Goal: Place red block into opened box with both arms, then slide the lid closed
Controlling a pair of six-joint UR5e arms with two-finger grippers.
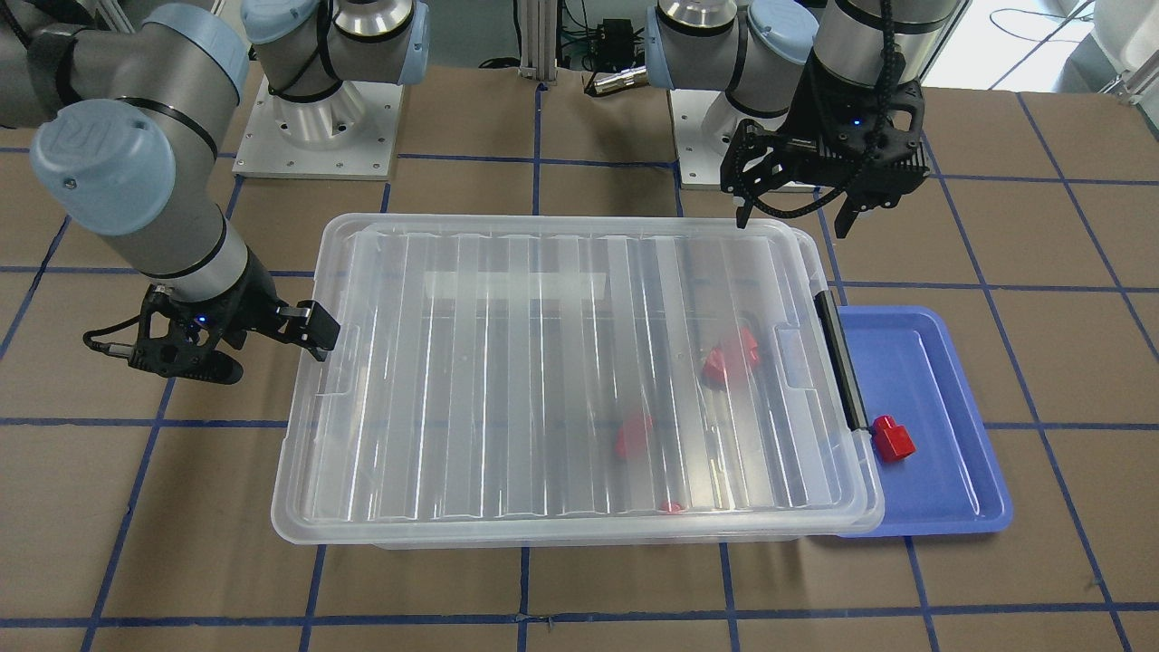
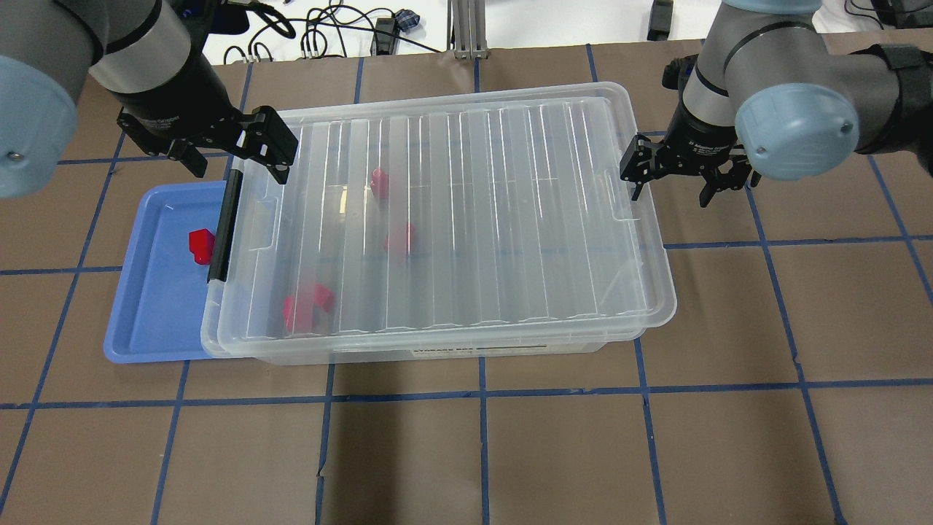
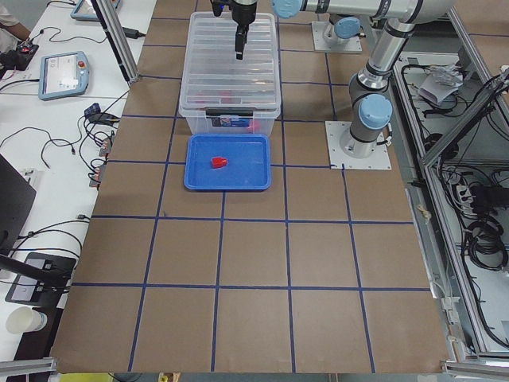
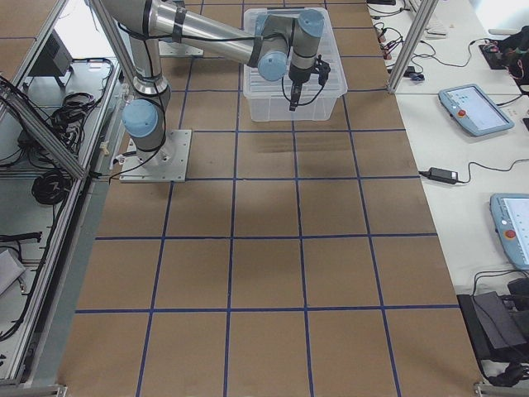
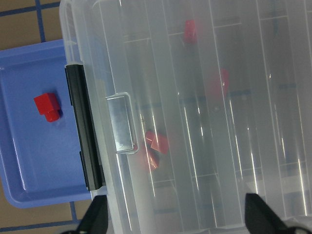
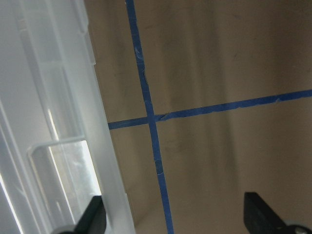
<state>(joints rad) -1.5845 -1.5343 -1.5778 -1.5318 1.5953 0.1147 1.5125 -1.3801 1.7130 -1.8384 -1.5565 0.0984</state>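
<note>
The clear box [image 2: 510, 348] stands mid-table with its black bar handle [image 2: 224, 226] toward the blue tray. The ribbed clear lid [image 2: 474, 219] lies on top and covers it almost end to end. Four red blocks show through the lid, among them two red blocks [image 2: 307, 306] near the handle end. Another red block [image 2: 200, 244] lies on the tray [image 5: 47, 106]. My left gripper [image 2: 237, 169] hangs open above the lid's far corner by the handle [image 1: 795, 224]. My right gripper [image 2: 670, 197] is open just off the opposite short end [image 1: 267, 353], holding nothing.
The blue tray [image 2: 153, 313] sits against the handle end of the box. Brown table with blue tape lines surrounds the box. The arm bases stand behind it. Cables and pendants lie on side tables beyond the table edges.
</note>
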